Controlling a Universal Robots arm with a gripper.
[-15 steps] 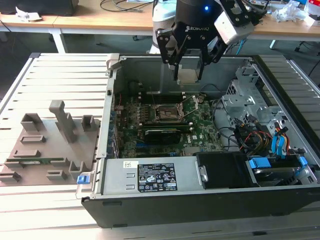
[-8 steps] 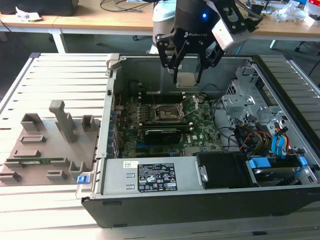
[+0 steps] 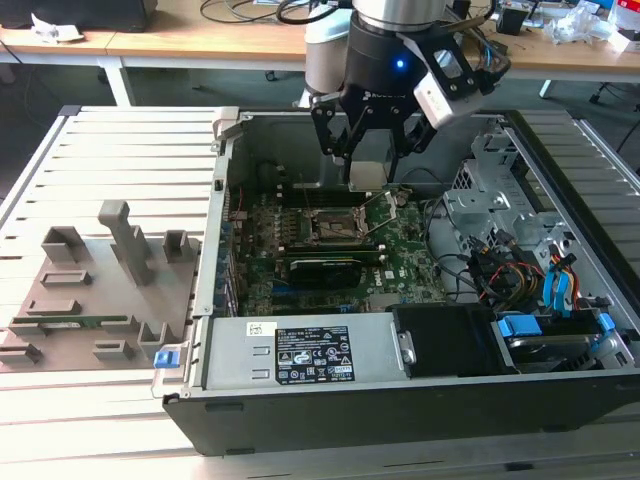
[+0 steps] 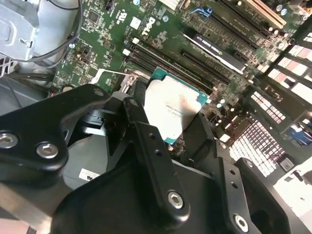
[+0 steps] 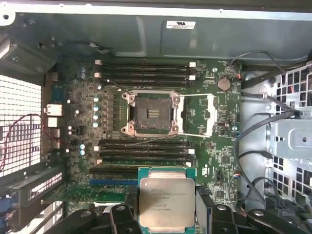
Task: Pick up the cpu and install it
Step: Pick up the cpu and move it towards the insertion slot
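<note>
We see the gripper (image 3: pixel 367 158), its fingers closed on the cpu (image 5: pixel 167 202), held flat above the motherboard (image 5: pixel 219 157) inside the computer case (image 3: pixel 300 420), near the open socket (image 5: pixel 150 113)

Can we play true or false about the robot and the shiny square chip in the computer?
1. The gripper is holding the cpu. True.
2. The cpu already sits in the socket. False: the socket is empty, and the cpu hangs in the gripper above the green board.
3. The computer case is open, so you can see inside. True.
4. The socket's metal frame is closed over it. False: the frame is flipped open beside the socket.
5. The grey tray lies inside the computer case. False: it lies outside the case, at the exterior view's left.
</note>
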